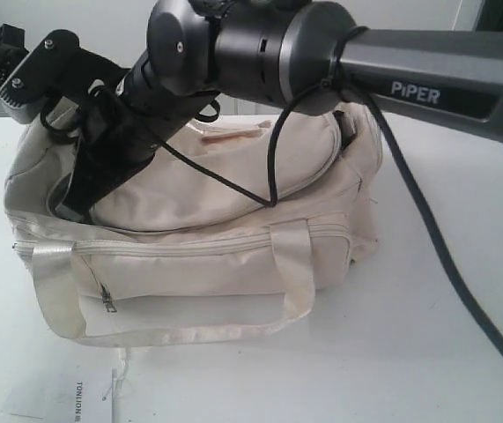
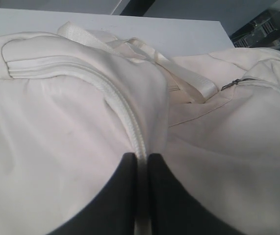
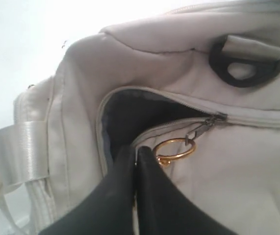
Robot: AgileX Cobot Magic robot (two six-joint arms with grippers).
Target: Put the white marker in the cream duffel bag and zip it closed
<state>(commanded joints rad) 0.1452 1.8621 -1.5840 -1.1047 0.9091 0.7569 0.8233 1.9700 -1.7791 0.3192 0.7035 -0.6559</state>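
Note:
The cream duffel bag (image 1: 233,264) lies on a white table. My left gripper (image 2: 140,156) is shut on the bag's (image 2: 56,122) raised zip band, which runs between its fingers. I cannot make this gripper out in the exterior view. My right gripper (image 1: 73,204) reaches across to the bag's left end. There my right gripper (image 3: 137,149) is shut at the lip of a dark gap in the main zip. A gold ring charm (image 3: 175,149) hangs from the slider (image 3: 213,120) and touches one fingertip. A bit of gold shows between these fingers. The white marker is out of view.
The right arm (image 1: 427,88) crosses above the bag, with a black cable (image 1: 462,291) trailing down to the table (image 1: 445,361). A printed sheet (image 1: 66,397) lies at the front left. A black strap ring (image 3: 245,66) sits on the bag's end.

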